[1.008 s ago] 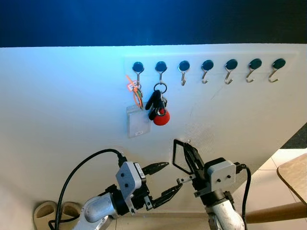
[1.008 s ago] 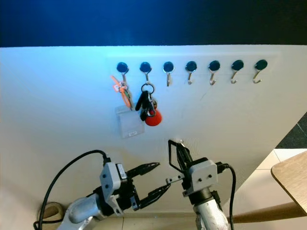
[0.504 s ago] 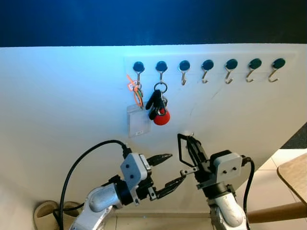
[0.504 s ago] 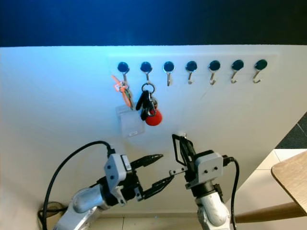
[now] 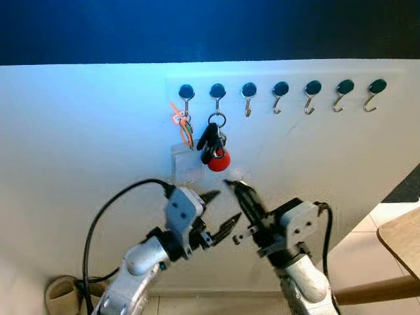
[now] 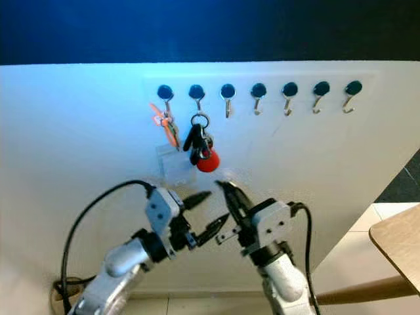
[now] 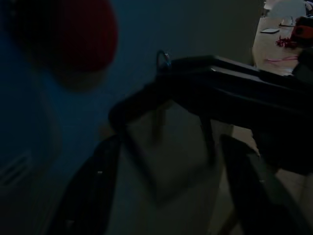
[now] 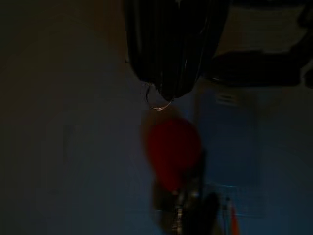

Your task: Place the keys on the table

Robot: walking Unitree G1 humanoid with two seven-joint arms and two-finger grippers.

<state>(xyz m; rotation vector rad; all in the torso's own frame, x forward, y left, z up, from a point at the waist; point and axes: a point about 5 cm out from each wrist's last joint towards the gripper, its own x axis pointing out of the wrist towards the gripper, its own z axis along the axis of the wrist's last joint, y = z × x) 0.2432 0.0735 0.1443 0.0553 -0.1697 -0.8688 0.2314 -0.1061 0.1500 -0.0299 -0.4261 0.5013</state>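
Red ball fob marks your target: the keys (image 5: 214, 146) hang on the second hook (image 5: 217, 94) from the left end of the hook row, long axis vertical, black fobs on a metal ring. Relative to the keys: right pincer (image 5: 237, 195) sits just below, fingers closed to a point, aimed up at the red ball. Left pincer (image 5: 220, 213) is lower and slightly left, jaws open. Right arm is nearer. Clear card tag (image 5: 185, 161) with orange tie hangs just left of the keys. Wooden bench (image 5: 401, 233) is far right, well apart.
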